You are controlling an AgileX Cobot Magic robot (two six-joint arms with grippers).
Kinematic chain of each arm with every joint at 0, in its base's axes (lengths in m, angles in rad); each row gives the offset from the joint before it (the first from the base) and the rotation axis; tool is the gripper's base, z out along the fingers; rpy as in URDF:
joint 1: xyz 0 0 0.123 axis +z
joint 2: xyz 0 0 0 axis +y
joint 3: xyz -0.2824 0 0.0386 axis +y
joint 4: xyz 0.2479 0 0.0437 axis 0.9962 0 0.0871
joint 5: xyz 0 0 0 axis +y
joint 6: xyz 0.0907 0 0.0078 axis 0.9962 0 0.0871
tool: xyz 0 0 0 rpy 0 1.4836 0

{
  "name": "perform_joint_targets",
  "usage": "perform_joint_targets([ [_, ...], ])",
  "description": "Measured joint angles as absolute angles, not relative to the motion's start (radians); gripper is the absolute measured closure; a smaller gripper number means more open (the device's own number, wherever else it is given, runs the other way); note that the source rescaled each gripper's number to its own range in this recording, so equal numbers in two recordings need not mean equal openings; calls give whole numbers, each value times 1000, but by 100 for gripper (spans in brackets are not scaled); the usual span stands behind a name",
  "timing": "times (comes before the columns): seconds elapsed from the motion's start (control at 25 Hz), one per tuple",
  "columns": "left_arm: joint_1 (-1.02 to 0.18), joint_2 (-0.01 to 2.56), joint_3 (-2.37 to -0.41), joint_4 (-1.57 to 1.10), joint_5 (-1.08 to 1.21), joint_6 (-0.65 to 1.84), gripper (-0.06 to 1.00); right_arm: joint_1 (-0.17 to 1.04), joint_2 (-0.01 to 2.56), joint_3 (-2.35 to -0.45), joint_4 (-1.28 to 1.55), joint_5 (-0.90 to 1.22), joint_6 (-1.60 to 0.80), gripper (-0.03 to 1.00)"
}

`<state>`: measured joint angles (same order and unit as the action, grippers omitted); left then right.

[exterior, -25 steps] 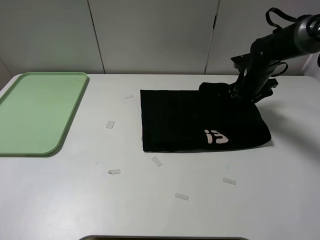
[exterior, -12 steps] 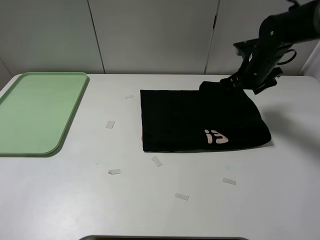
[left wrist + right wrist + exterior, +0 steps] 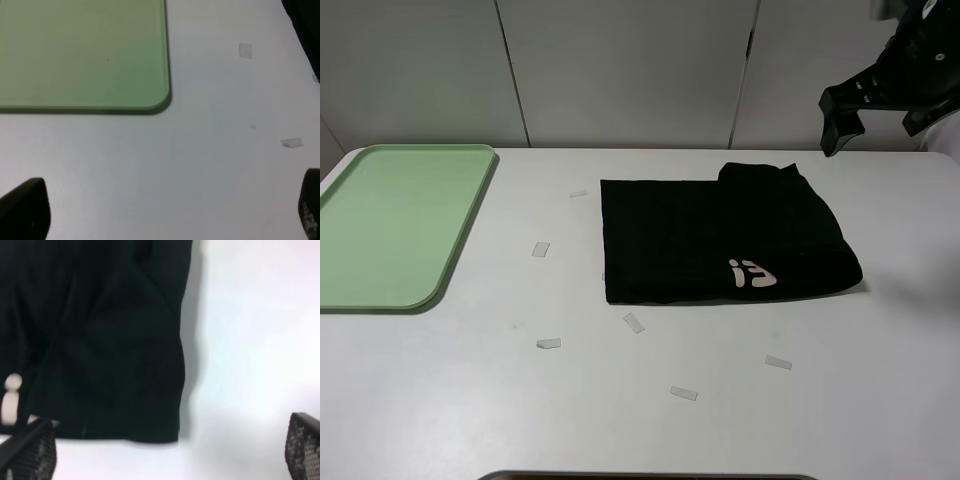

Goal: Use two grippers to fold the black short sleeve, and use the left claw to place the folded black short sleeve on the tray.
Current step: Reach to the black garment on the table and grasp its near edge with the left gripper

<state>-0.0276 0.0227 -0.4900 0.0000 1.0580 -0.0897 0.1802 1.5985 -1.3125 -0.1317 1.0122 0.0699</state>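
Observation:
The black short sleeve (image 3: 720, 240) lies folded into a rough rectangle on the white table, right of centre, with a white logo near its front edge. It fills the upper left of the right wrist view (image 3: 100, 330). My right gripper (image 3: 870, 120) is open and empty, raised above the table beyond the shirt's back right corner; its fingertips (image 3: 30, 450) show wide apart in the wrist view. My left gripper (image 3: 167, 210) is open and empty over bare table near the green tray (image 3: 82, 50); it is out of the high view. The tray (image 3: 390, 220) lies empty at the far left.
Several small white tape scraps lie on the table, such as one (image 3: 540, 249) left of the shirt, one (image 3: 634, 322) in front of it and one (image 3: 778, 362) at the front right. A pale panelled wall stands behind the table.
My right gripper has let go of the shirt's back right corner and risen up and to the right. The shirt has stayed still.

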Motion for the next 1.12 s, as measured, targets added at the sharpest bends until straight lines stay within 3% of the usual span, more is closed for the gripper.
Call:
perform_joint_targets([
  [0.76, -28, 23, -490, 0, 1058, -90, -5, 180, 908, -712, -25, 1126, 25, -3],
  [1.12, -28, 23, -490, 0, 1057, -90, -5, 180, 527, -588, -11, 1126, 22, -3],
])
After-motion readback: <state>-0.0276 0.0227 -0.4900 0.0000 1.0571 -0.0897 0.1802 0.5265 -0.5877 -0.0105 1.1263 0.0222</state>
